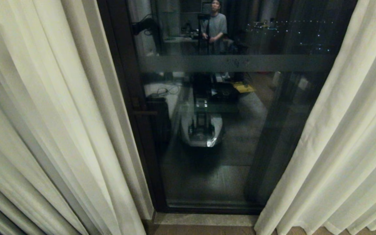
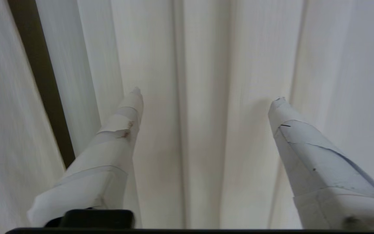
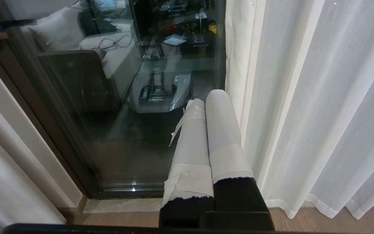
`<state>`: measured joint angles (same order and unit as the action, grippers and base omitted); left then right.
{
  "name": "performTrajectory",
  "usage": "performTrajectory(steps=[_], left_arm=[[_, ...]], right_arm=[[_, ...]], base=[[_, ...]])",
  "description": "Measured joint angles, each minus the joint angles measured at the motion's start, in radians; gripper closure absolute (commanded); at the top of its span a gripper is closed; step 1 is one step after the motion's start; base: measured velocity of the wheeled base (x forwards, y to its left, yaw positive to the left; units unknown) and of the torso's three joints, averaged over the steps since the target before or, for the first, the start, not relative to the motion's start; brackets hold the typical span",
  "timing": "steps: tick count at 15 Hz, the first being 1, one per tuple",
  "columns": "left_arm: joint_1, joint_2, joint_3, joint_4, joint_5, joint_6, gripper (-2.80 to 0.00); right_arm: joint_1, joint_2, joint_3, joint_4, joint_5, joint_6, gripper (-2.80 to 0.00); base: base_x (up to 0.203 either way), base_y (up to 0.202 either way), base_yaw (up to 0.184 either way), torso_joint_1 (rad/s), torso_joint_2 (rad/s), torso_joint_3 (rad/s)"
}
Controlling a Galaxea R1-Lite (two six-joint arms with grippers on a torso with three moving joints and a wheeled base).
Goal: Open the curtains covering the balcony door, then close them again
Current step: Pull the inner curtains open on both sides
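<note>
Head view: curtains [image 1: 60, 124] parted to either side, balcony door [image 1: 214, 130] exposed between them, a person [image 1: 214, 26] reflected in the glass

Left wrist view: left gripper [image 2: 206, 100] spread wide, empty — pleated curtain fabric just ahead

Right wrist view: right gripper [image 3: 208, 100] fingers pressed together, holding nothing — low by the right panel's edge, facing the door glass
</note>
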<state>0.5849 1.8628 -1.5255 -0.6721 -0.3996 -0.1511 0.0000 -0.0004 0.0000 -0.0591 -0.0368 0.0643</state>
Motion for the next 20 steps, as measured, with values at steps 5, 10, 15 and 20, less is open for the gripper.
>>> performTrajectory(steps=[5, 10, 15, 20], left_arm=[[0.004, -0.195, 0.300, -0.027, 0.000, 0.000, -2.80], [-0.017, -0.402, 0.568, -0.026, -0.007, 0.000, -2.80], [-0.036, -0.495, 0.654, -0.027, -0.007, 0.000, 0.00], [-0.057, -0.527, 0.686, -0.024, -0.010, 0.000, 0.00]], right_arm=[[0.000, 0.000, 0.000, 0.000, 0.000, 0.000, 0.00], [0.000, 0.000, 0.000, 0.000, 0.000, 0.000, 0.00], [0.000, 0.000, 0.000, 0.000, 0.000, 0.000, 0.00], [0.000, 0.000, 0.000, 0.000, 0.000, 0.000, 0.00]], base=[[0.000, 0.000, 0.000, 0.000, 0.00, 0.000], [0.000, 0.000, 0.000, 0.000, 0.00, 0.000], [0.000, 0.000, 0.000, 0.000, 0.00, 0.000], [0.000, 0.000, 0.000, 0.000, 0.00, 0.000]])
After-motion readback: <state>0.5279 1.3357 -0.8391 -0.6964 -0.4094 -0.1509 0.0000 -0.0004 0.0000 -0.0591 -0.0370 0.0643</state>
